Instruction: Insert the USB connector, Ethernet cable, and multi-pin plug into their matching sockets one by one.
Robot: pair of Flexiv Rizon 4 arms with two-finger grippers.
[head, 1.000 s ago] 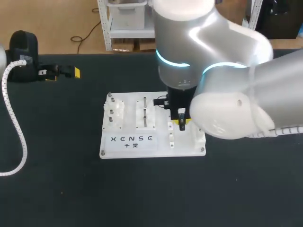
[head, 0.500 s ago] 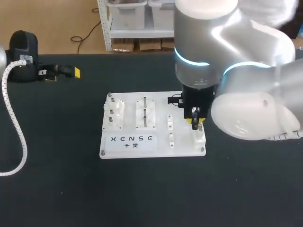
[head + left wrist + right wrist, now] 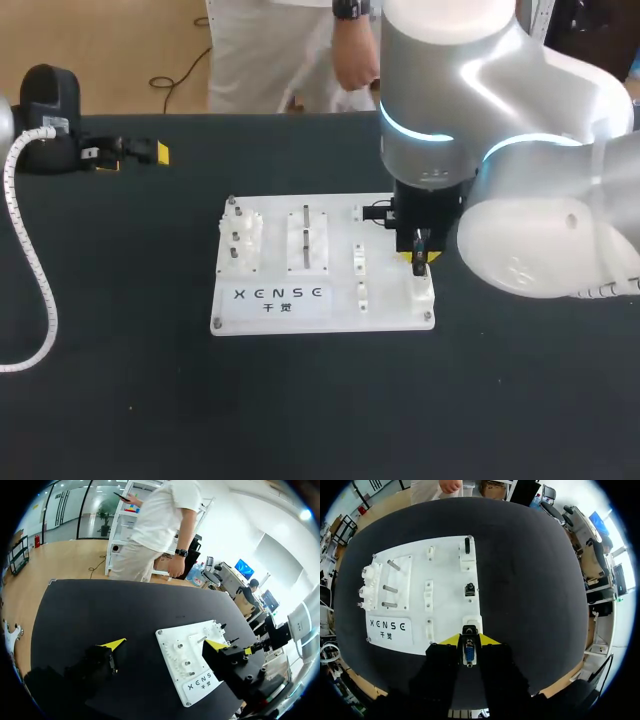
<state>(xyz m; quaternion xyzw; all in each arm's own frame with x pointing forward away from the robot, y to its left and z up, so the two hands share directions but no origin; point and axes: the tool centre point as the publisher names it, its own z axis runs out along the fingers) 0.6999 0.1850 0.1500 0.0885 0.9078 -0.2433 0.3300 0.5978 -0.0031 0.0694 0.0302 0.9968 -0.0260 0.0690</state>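
- Right hand (image 3: 418,256): has shifted rightward along the white board (image 3: 275,312), from the middle row of sockets to the right edge.
- Multi-pin plug (image 3: 468,654): blue-faced, clamped between the right hand's fingers at the white socket (image 3: 471,623) in the board's near right corner. Contact with the socket cannot be told.
- Left hand (image 3: 132,153): fingers spread wide, holding nothing, over the bench (image 3: 120,400), well apart from the board.
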